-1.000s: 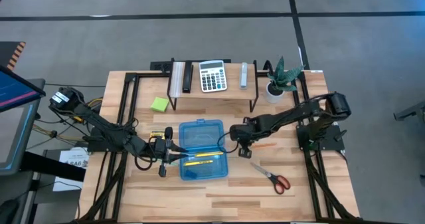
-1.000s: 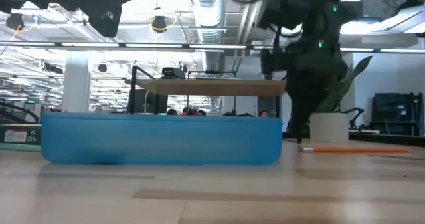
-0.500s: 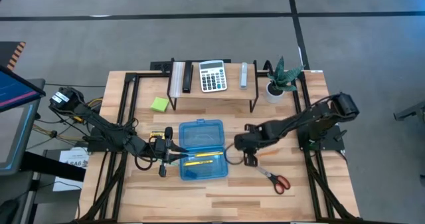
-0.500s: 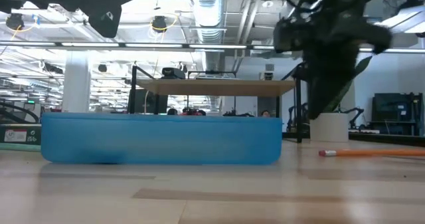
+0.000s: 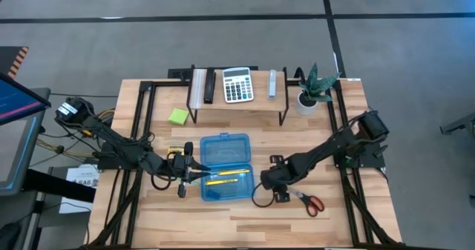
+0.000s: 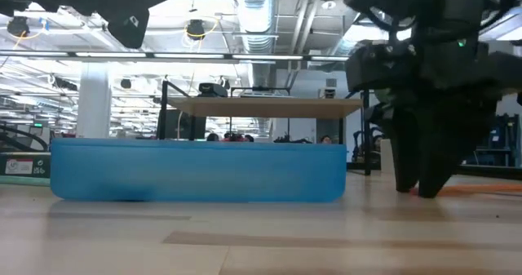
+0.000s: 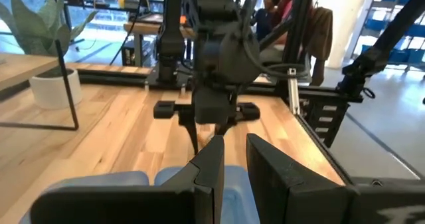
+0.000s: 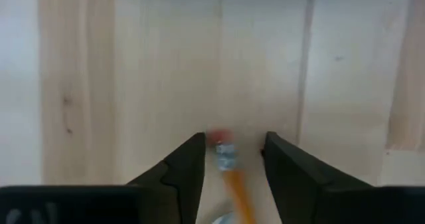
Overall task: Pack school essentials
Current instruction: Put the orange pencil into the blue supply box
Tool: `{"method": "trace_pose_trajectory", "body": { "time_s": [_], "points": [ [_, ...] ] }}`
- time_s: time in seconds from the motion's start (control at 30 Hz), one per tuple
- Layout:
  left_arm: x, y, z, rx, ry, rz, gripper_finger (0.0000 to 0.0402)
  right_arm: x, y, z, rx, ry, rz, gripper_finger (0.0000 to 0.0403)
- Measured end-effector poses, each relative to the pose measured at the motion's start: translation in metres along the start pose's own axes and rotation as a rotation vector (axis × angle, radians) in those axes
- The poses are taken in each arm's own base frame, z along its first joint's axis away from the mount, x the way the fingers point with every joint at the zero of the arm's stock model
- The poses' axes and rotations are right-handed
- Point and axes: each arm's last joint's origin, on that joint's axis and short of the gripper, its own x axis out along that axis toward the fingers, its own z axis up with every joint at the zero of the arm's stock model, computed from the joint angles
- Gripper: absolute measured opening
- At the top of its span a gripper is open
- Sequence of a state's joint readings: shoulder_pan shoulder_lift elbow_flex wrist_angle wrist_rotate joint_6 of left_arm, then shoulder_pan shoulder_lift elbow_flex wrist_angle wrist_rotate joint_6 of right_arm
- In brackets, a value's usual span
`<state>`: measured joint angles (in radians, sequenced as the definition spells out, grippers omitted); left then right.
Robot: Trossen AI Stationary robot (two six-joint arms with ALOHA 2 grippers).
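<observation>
Right pincer over loose pencil, right of the blue case

Right pincer (image 8: 229,161) apart, straddling the orange pencil (image 8: 232,177); an off-centre close may roll it. Left pincer (image 7: 232,167), gap narrow, waits at blue case (image 5: 225,165).

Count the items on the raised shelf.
4, left to right in the high view: a white pack, a dark bar, the calculator, a slim grey item. None seems hidden.

A grey-white calculator (image 5: 237,84) sits on the raised shelf (image 5: 237,105), a potted plant (image 5: 312,89) beside it.
</observation>
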<state>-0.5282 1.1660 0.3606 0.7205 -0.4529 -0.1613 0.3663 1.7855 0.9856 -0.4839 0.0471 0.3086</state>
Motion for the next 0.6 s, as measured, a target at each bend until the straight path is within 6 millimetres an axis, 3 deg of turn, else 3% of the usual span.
{"method": "trace_pose_trajectory", "body": {
  "time_s": [0.23, 0.6],
  "points": [
    [0.001, 0.0, -0.002, -0.002, 0.013, 0.003, 0.005, 0.015, -0.005, -0.002, 0.007, 0.07, -0.023, 0.0163],
    [0.001, 0.0, -0.002, -0.001, 0.011, 0.007, 0.005, 0.008, -0.01, -0.002, -0.023, 0.052, -0.022, 0.0054]
  ]
}}
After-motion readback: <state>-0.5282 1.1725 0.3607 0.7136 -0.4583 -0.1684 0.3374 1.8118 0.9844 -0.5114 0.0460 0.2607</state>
